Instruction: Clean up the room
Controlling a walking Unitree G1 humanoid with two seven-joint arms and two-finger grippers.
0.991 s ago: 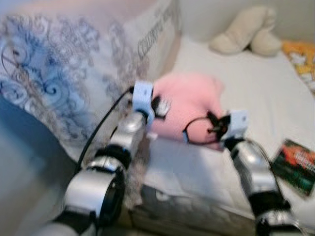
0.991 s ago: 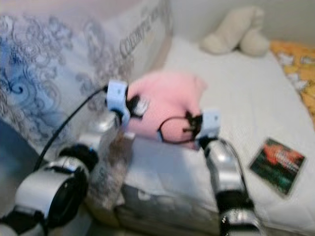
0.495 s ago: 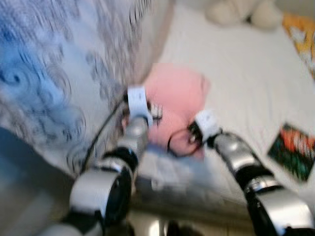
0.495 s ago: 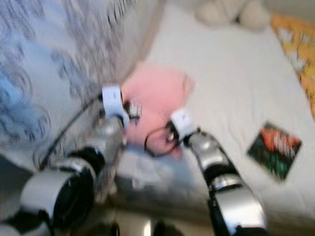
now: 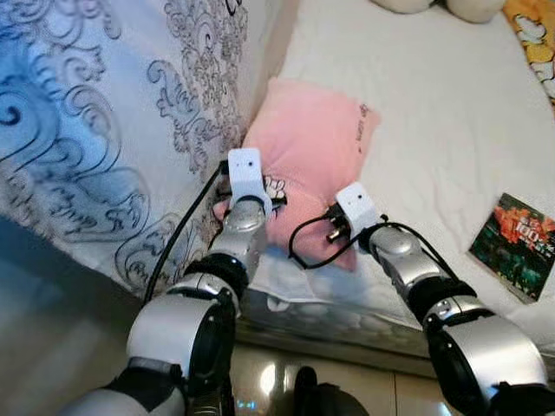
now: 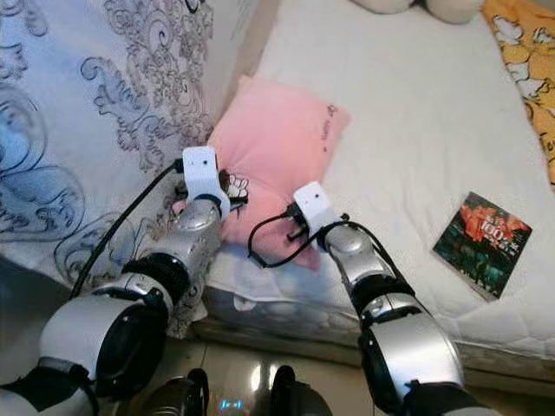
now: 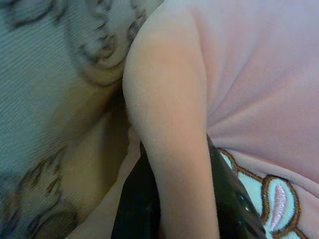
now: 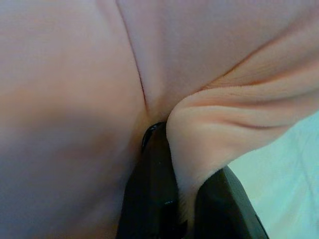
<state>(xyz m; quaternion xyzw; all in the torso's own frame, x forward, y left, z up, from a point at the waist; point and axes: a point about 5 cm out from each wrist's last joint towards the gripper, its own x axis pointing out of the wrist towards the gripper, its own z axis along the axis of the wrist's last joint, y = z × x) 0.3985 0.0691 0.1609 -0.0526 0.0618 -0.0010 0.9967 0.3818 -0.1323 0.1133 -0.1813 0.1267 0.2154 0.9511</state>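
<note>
A pink pillow lies on the white bed sheet, its far corner against a patterned duvet. My left gripper pinches the pillow's near left edge; in the left wrist view a pink fold sits between the black fingers. At the near right corner my right gripper is shut on the pillow too, and the right wrist view has a bunched pink fold squeezed between its fingers.
A dark book with red print lies on the sheet to the right. A cream plush toy and a yellow patterned cloth sit at the far end. The bed's near edge meets a glossy floor below.
The camera has tipped downward and steadied, so the picture is sharp. Both grippers stay clamped on the pillow's near edge, and the pillow now lies lower and flatter on the sheet.
</note>
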